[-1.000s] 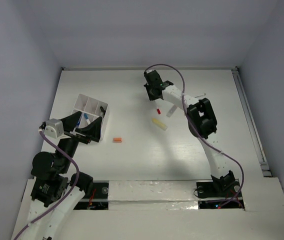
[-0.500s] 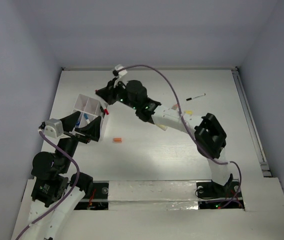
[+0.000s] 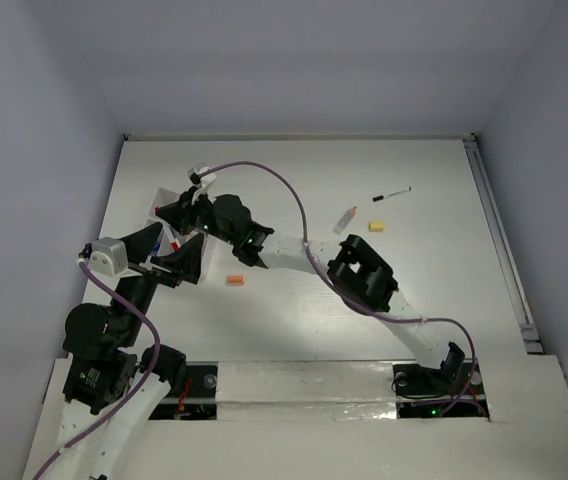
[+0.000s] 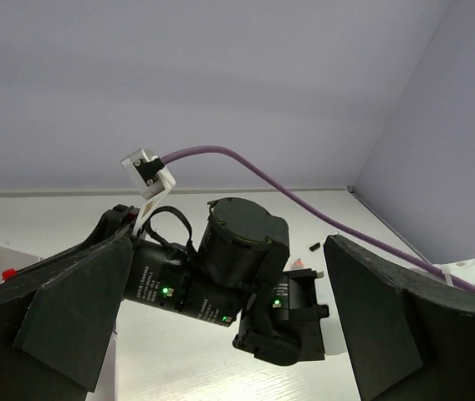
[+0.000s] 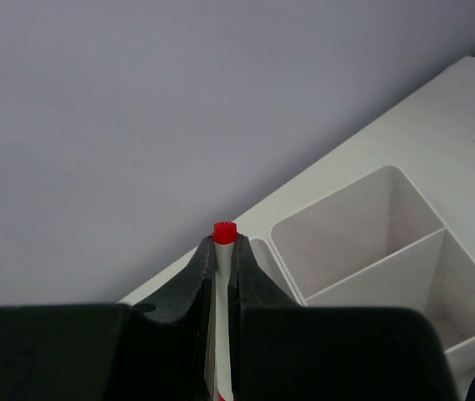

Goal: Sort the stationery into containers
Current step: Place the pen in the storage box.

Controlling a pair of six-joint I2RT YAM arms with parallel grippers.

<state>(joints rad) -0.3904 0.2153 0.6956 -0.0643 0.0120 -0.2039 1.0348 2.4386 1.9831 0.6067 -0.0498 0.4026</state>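
R arm (image 3: 364, 275) has been swung left across bench since prev. frame; R claw (image 5: 223, 259) is poised at box (image 5: 329, 196), clamped on red-capped pen (image 5: 224, 231). L claw (image 3: 169, 252) is held wide open nearby. Pen should be centred over one compartment (image 5: 363, 224) before release.

Top view high, looks down; 2 wrist views close, share white box (image 5: 354, 225).

White-and-black arms (image 3: 289, 245), purple cables (image 4: 212, 150)

Tiny white print on motor housing (image 4: 147, 286), unreadable, no other text
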